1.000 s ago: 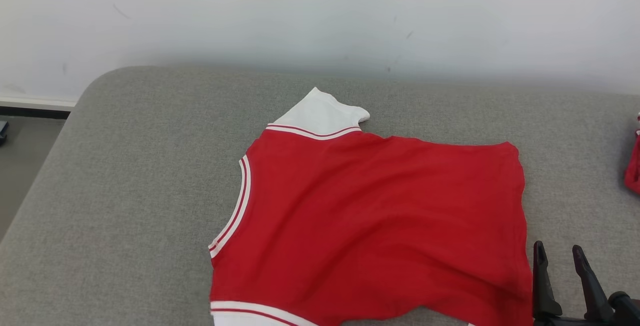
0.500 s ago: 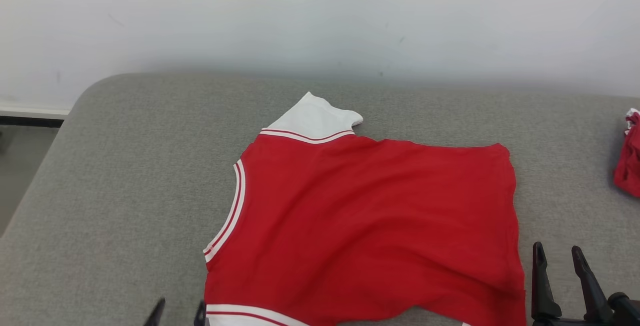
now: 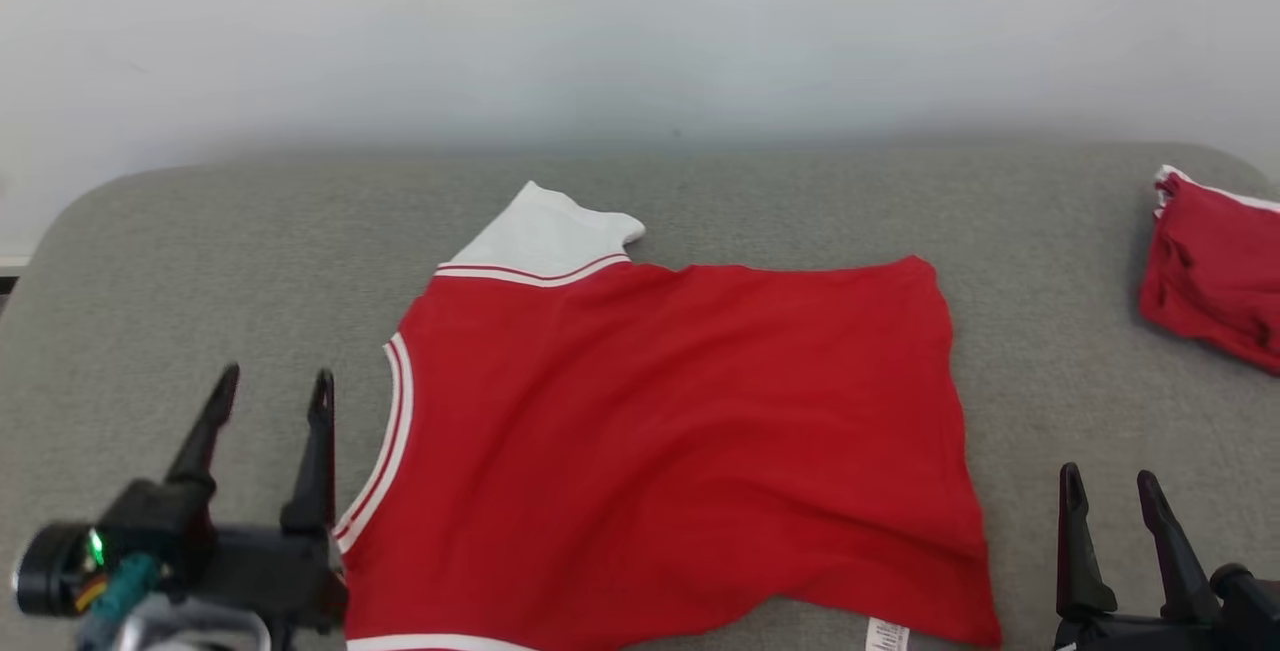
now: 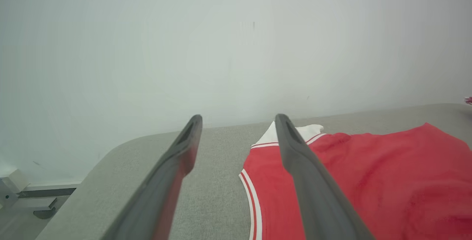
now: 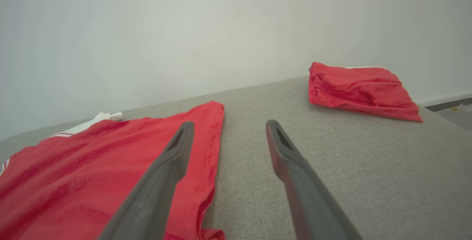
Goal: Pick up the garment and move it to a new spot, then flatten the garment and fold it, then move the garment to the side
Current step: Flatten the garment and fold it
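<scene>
Left gripper (image 3: pixel 278 373): lower left of the head view, its two dark fingers pointing up the frame and standing apart, with bare grey cloth between them.
Left gripper, by its wrist view: the gap between the fingertips frames the wall and the far edge of the cushion; the finger on the right of that frame crosses in front of the garment's white sleeve and red body.
Right gripper (image 3: pixel 1108 473): lower right of the head view, fingers apart and holding nothing.
Right gripper, by its wrist view: grey cushion lies between the fingers; the finger on the left of that frame passes in front of the garment's red body.
Garment (image 3: pixel 660 431): a red top spread fairly flat across the centre and lower centre of the head view, with soft wrinkles.
White sleeve (image 3: pixel 540 231): sticks out from the garment's upper left corner, edged by a red-and-white stripe.
Striped neck trim (image 3: pixel 385 451): curves down the garment's left edge, just beside the left gripper's nearer finger; I cannot tell whether they touch.
Care label (image 3: pixel 886 634): small and white, at the bottom edge under the garment's lower right corner.
Folded red cloth (image 3: pixel 1215 281): at the right edge, well apart from the garment.
Cushion (image 3: pixel 200 261): grey, woven, with rounded corners, under everything.
Wall (image 3: pixel 600 31): pale, across the top.
</scene>
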You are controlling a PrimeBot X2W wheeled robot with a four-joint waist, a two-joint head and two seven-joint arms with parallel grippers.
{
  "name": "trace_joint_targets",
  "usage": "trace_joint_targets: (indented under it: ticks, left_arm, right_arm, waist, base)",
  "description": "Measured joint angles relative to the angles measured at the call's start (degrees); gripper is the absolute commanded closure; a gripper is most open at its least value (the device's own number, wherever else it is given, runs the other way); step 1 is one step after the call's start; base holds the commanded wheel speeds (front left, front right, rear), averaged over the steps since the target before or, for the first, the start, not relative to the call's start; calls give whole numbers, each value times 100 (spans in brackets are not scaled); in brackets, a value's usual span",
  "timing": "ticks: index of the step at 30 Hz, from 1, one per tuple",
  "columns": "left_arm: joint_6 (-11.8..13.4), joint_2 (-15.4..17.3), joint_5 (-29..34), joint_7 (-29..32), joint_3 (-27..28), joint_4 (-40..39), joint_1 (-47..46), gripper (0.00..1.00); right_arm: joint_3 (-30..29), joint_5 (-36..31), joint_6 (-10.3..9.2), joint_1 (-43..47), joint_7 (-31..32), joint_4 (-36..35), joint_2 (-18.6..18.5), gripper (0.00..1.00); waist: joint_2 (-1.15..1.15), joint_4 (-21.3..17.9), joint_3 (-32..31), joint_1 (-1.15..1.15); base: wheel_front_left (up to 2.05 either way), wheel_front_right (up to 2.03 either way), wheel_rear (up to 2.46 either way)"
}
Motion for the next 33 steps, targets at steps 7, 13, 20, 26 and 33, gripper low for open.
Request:
trace_joint_targets:
  ticks: [7, 13, 20, 26, 33]
  left_arm:
    - [-169, 393, -121, 372, 237, 303, -918, 0]
    - [-289, 697, -187, 867, 323, 522, -1546, 0]
    - [-493, 991, -293, 1279, 248, 1059, -2219, 0]
    - [-641, 1079, -439, 1753, 20, 1662, -2537, 0]
    - [-691, 1191, -589, 2390, -136, 2323, -2782, 0]
  right_arm:
    - [25, 3, 0, -236, -43, -22, 48, 0]
    - [75, 18, 0, -414, -75, 13, 108, 0]
    - [164, 44, 0, -652, -99, 126, 149, 0]
    - [164, 45, 0, -753, -100, 87, 171, 0]
    - [186, 49, 0, -843, -101, 32, 189, 0]
  waist:
    - [1, -364, 344, 1]
    - [1, -616, 685, 1]
    - [2, -972, 1089, 1]
    - [2, -1184, 1327, 1]
    - [1, -1320, 1532, 1]
  base:
    - [0, 0, 0]
    - [0, 0, 0]
    - [0, 0, 0]
    - [0, 0, 0]
    - [0, 0, 0]
